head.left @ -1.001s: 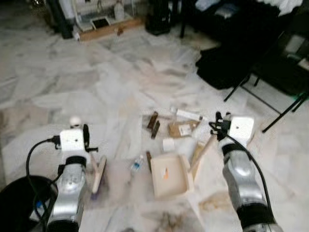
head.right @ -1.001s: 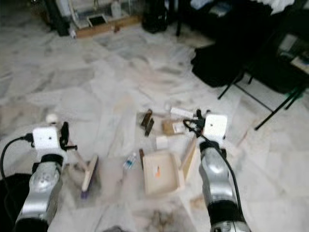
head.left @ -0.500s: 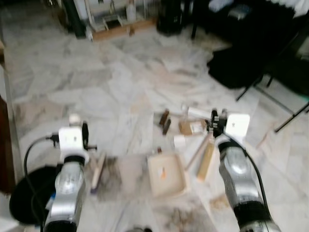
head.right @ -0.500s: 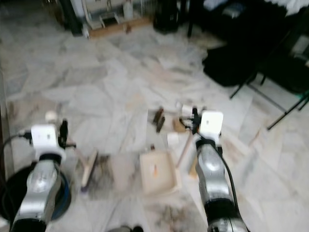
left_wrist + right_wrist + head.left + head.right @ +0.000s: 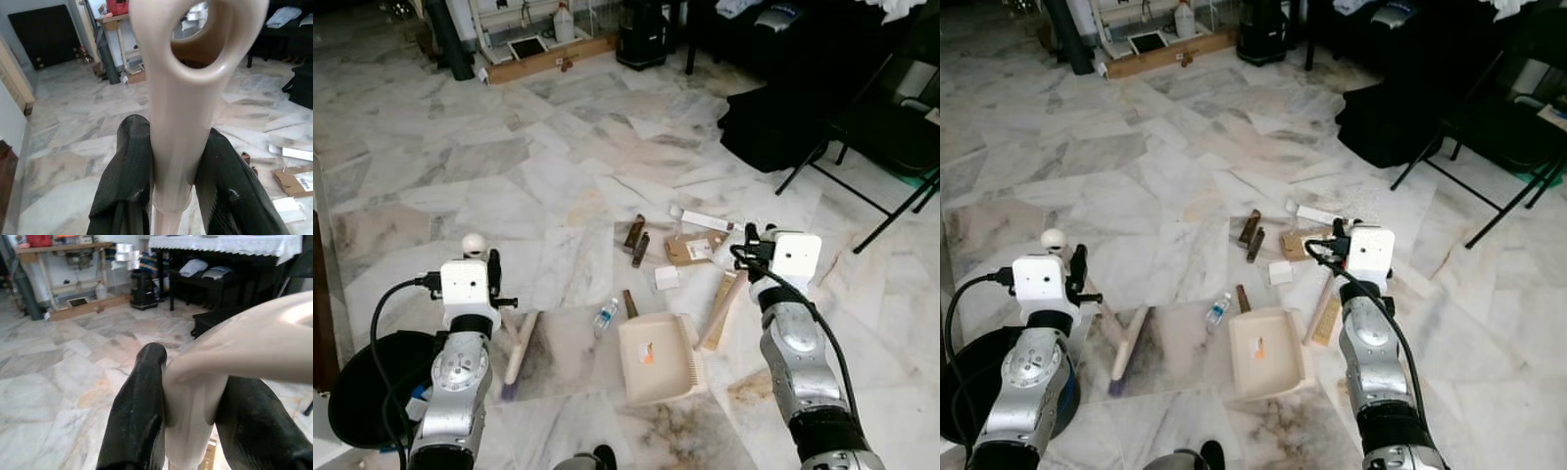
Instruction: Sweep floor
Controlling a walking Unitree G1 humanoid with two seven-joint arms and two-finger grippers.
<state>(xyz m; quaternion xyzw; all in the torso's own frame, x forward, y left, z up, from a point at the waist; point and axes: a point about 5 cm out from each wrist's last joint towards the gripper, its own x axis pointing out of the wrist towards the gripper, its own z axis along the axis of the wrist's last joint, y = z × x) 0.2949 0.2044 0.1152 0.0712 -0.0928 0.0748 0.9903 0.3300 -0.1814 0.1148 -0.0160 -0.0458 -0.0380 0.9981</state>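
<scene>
My left gripper [image 5: 493,285] is shut on the beige broom handle [image 5: 180,103], black fingers [image 5: 128,166] pressed on both sides below its hanging hole. The broom head [image 5: 520,344] rests on the marble floor just right of that arm. On the beige dustpan handle [image 5: 230,352], my right gripper [image 5: 745,257] is shut. The cream dustpan [image 5: 657,358] lies flat on the floor between the arms. Litter lies beyond the pan: a small water bottle [image 5: 604,315], brown sticks [image 5: 635,234], a cardboard piece [image 5: 693,248], a white box [image 5: 667,278] and a wooden slat [image 5: 722,308].
A black bin [image 5: 367,380] stands by my left arm. Folding chair legs [image 5: 862,201] and a black bag [image 5: 773,122] are at the right. A wooden pallet with shelves [image 5: 543,57] and a black box [image 5: 642,34] line the back wall. Open marble floor lies ahead on the left.
The whole picture swung and blurred, then steadied, so the camera moved. Both grippers keep their hold; broom head and dustpan stay on the floor between the arms.
</scene>
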